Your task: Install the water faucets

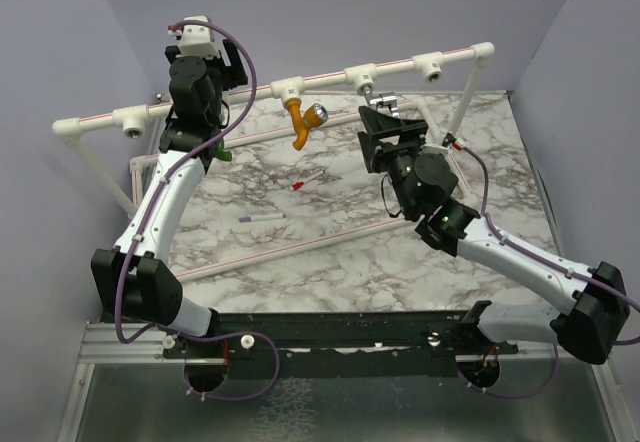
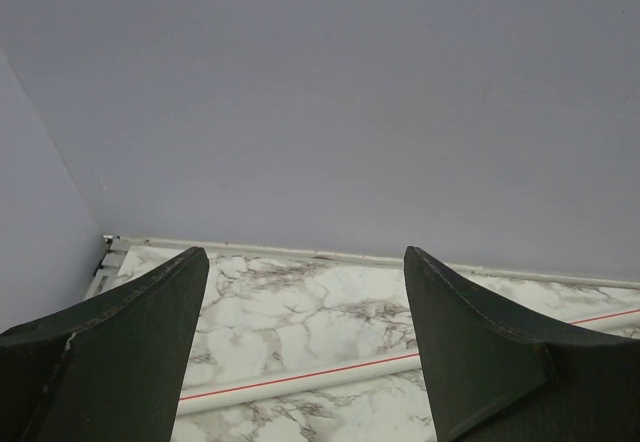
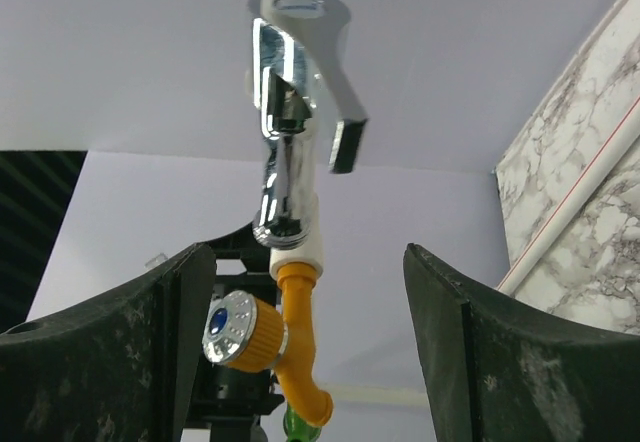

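Observation:
A white pipe rail (image 1: 330,75) with tee joints runs across the back. The grey metal faucet (image 1: 379,101) (image 3: 287,152) hangs from one tee. The mustard-orange faucet (image 1: 303,122) (image 3: 298,347) with its silver knob hangs from the tee to its left. A bit of the green faucet (image 1: 225,154) (image 3: 297,428) shows beside the left arm. My right gripper (image 1: 385,127) (image 3: 305,302) is open just below the metal faucet, touching nothing. My left gripper (image 1: 215,57) (image 2: 305,342) is raised at the back left, open and empty, facing the wall.
A red-tipped stick (image 1: 305,181) and a purple-tipped stick (image 1: 260,219) lie on the marble table (image 1: 330,252). Low white pipes (image 2: 300,377) run over the table. Grey walls close in the back and both sides.

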